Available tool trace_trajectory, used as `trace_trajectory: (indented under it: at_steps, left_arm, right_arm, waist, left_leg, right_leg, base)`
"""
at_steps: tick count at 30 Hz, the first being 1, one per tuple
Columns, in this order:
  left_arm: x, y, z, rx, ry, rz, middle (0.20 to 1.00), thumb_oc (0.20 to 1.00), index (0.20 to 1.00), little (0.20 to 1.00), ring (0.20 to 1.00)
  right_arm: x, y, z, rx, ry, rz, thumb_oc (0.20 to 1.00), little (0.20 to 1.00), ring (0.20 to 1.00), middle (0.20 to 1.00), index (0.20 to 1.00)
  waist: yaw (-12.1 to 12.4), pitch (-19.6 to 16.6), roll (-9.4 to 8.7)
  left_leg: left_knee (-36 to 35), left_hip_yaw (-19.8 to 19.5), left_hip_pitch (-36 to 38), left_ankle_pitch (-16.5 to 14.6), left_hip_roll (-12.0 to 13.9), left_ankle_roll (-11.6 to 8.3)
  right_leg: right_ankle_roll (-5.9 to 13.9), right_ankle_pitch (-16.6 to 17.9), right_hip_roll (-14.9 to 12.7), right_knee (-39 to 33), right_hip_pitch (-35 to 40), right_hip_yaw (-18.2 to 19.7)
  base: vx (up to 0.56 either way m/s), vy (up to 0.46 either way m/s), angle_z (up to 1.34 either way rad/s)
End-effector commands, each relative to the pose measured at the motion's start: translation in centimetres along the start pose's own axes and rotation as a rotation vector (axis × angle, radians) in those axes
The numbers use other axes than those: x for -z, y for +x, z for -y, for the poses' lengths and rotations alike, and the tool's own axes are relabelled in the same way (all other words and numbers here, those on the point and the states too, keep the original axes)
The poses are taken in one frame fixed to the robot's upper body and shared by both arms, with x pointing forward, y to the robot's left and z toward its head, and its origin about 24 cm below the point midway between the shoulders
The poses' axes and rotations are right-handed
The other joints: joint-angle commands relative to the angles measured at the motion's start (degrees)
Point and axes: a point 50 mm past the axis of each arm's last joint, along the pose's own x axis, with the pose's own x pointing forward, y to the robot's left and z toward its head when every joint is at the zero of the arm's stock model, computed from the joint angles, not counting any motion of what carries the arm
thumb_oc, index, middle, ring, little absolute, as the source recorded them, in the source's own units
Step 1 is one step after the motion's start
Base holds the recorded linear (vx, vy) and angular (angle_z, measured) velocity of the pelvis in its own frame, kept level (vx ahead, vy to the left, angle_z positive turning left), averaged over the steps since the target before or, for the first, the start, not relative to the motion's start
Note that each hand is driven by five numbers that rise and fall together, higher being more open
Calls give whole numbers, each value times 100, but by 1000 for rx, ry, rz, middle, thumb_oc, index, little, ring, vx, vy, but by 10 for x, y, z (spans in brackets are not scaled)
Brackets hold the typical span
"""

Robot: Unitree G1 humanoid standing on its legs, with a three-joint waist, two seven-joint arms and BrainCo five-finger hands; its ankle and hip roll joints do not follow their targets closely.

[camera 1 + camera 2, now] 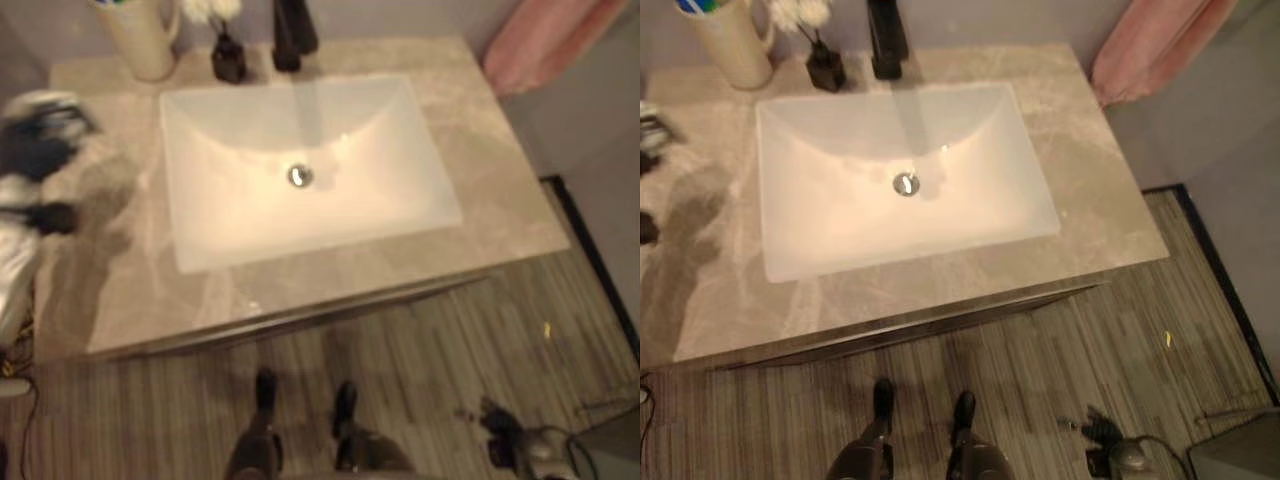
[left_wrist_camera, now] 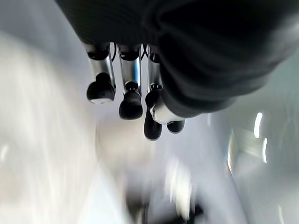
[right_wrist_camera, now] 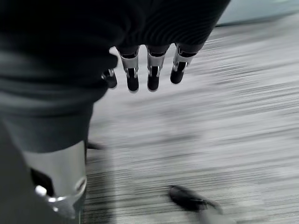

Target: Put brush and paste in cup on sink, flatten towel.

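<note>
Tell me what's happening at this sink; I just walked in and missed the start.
The left hand is over the counter left of the basin, fingers relaxed and holding nothing. The right hand hangs open over the floor. The cup at the back corner holds something already. The pink towel hangs at the far right.

Left hand (image 1: 40, 150) motion-blurred at counter's left edge; cup (image 1: 140, 35) top cropped, contents perhaps brush.

Left hand (image 2: 140, 100) empty; right hand (image 3: 140, 70) relaxed
</note>
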Motion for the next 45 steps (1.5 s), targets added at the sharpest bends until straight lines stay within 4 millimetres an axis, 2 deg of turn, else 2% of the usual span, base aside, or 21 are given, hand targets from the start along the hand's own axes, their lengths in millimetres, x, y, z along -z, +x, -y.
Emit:
trace_trajectory:
  at_steps: [1,4,5,6,8,9,13,14,15,16,19,21,24,26,27,28,30,36,42,44,45]
  left_arm:
    - [-4,2,-44,-215,50,33,200,200,200,200,200]
    - [29,-67,-75,-489,88,-76,200,200,200,200,200]
    - [58,-107,-81,-592,113,-226,200,200,200,200,200]
    - [58,-108,-81,-593,113,-227,200,200,200,200,200]
    - [98,-174,-77,-666,107,-504,200,200,200,200,200]
    - [98,-175,-77,-666,107,-505,200,200,200,200,200]
    - [149,-259,-61,-608,125,-960,200,200,200,200,200]
    - [160,-283,-54,-595,113,-1081,310,310,310,310,310]
    - [172,-314,-40,-575,75,-1244,749,749,749,749,749]
    - [179,-334,-28,-531,56,-1361,937,937,937,937,937]
    - [186,-409,43,-127,49,-1833,1000,1000,1000,1000,1000]
    - [184,-420,81,121,32,-1911,1000,1000,1000,1000,1000]
    - [186,-406,132,559,149,-1774,1000,1000,1000,1000,1000]
    - [190,-384,154,628,155,-1648,1000,1000,1000,1000,1000]
    - [189,-384,154,628,155,-1649,1000,1000,1000,1000,1000]
    - [190,-361,178,762,190,-1488,1000,1000,1000,1000,1000]
    - [188,-345,191,861,231,-1363,1000,1000,1000,1000,1000]
    - [188,-345,194,1027,352,-1291,1000,1000,1000,1000,1000]
    - [187,-374,177,1048,430,-1393,1000,1000,1000,1000,1000]
    - [184,-385,175,1061,428,-1419,1000,1000,1000,1000,1000]
    - [183,-386,176,1052,419,-1424,1000,1000,1000,1000,1000]
  right_arm:
    - [50,-14,-2,-42,-72,-176,1000,1000,1000,1000,1000]
    - [67,-17,-12,-75,-80,-257,1000,1000,1000,1000,1000]
    - [73,-18,-14,-66,-66,-294,1000,1000,1000,1000,1000]
    - [73,-18,-13,-65,-67,-293,1000,1000,1000,1000,1000]
    - [73,-18,-12,-64,-74,-303,1000,1000,1000,1000,1000]
    - [73,-18,-12,-63,-75,-303,1000,1000,1000,1000,1000]
    - [66,-16,-7,-50,-86,-288,1000,1000,1000,1000,1000]
    - [63,-15,-5,-44,-90,-279,1000,1000,1000,1000,1000]
    - [58,-12,-4,-40,-104,-265,1000,1000,1000,1000,1000]
    - [52,-10,-2,-33,-113,-252,1000,1000,1000,1000,1000]
    - [25,0,-3,-22,-169,-165,1000,1000,1000,1000,1000]
    - [20,2,-5,-36,-200,-146,1000,1000,1000,1000,1000]
    - [11,4,-3,-27,-247,-130,1000,1000,1000,1000,1000]
    - [9,6,-3,-26,-288,-135,1000,1000,1000,1000,1000]
    - [9,6,-3,-26,-288,-136,1000,1000,1000,1000,1000]
    - [7,8,-6,-31,-345,-144,1000,1000,1000,1000,1000]
    - [7,8,-6,-37,-391,-156,1000,1000,1000,1000,1000]
    - [9,8,-8,-14,-343,-152,1000,1000,1000,1000,1000]
    - [6,9,-15,-32,-363,-133,1000,1000,1000,1000,1000]
    - [11,8,-14,-27,-370,-155,1000,1000,1000,1000,1000]
    - [11,8,-15,-28,-383,-157,1000,1000,1000,1000,1000]
  waist:
    - [82,-194,73]
    - [289,-291,114]
    - [406,-341,123]
    - [391,-342,130]
    - [498,-405,153]
    - [491,-407,156]
    - [539,-445,195]
    - [528,-446,212]
    - [509,-451,245]
    - [487,-457,261]
    - [230,-499,326]
    - [98,-549,355]
    - [48,-500,339]
    - [89,-472,308]
    - [91,-465,314]
    - [109,-434,309]
    - [128,-413,336]
    - [-56,-383,490]
    - [44,-127,564]
    - [142,-31,598]
    - [248,25,628]
  left_leg:
    - [66,-180,142,-549,-64,217]
    - [66,-322,512,-598,-34,210]
    - [66,-356,610,-623,-30,199]
    - [66,-362,601,-609,-35,203]
    - [66,-366,731,-633,-20,203]
    - [66,-370,723,-620,-23,207]
    - [66,-352,855,-630,6,226]
    - [66,-350,877,-622,10,238]
    - [66,-324,910,-609,23,251]
    - [66,-307,950,-600,32,268]
    - [66,-215,1102,-632,99,284]
    - [66,-306,1111,-642,99,293]
    - [349,-920,1024,-773,-66,310]
    - [686,-1683,816,-923,-344,331]
    - [687,-1681,836,-943,-334,329]
    - [986,-2291,719,-1083,-613,373]
    - [1168,-2499,708,-1227,-780,435]
    - [1317,-1665,868,-1510,-789,623]
    - [1613,-816,848,-1794,-1068,912]
    - [1558,-474,889,-1815,-1055,973]
    - [1541,-290,873,-1812,-999,981]
  right_leg:
    - [518,25,-419,27,256,-291]
    - [384,-283,-357,173,724,-427]
    - [349,-373,-351,209,851,-510]
    - [346,-359,-352,198,852,-519]
    - [277,-441,-318,183,1015,-570]
    - [274,-425,-317,169,1016,-577]
    - [222,-526,-273,188,1115,-538]
    - [204,-527,-258,183,1118,-501]
    - [180,-548,-235,197,1107,-430]
    - [163,-561,-217,201,1100,-350]
    - [71,-543,-101,127,1048,105]
    - [26,-508,-26,88,940,387]
    - [-4,-393,41,54,771,820]
    - [-2,-306,54,101,569,1112]
    - [-4,-321,63,108,584,1112]
    - [29,-231,77,196,402,1437]
    - [70,-187,94,279,316,1656]
    - [315,-150,-136,611,216,1742]
    - [701,364,-300,716,-343,2438]
    - [722,599,-435,526,-457,2201]
    - [684,634,-574,420,-542,1713]
  base:
    - [-14,-66,24]
    - [-28,-138,32]
    - [-22,-93,28]
    - [-23,-91,15]
    - [-24,-85,16]
    - [-26,-83,8]
    - [-34,-79,1]
    - [-49,-75,-7]
    - [-36,-59,-7]
    - [-35,-61,-10]
    - [-45,-99,-41]
    - [-59,-83,-84]
    - [-79,-38,-68]
    - [-101,3,-110]
    - [-125,41,-148]
    - [-99,70,-112]
    - [-96,122,-58]
    - [-85,212,-46]
    - [-126,209,-104]
    - [-110,113,-116]
    - [-123,49,-147]
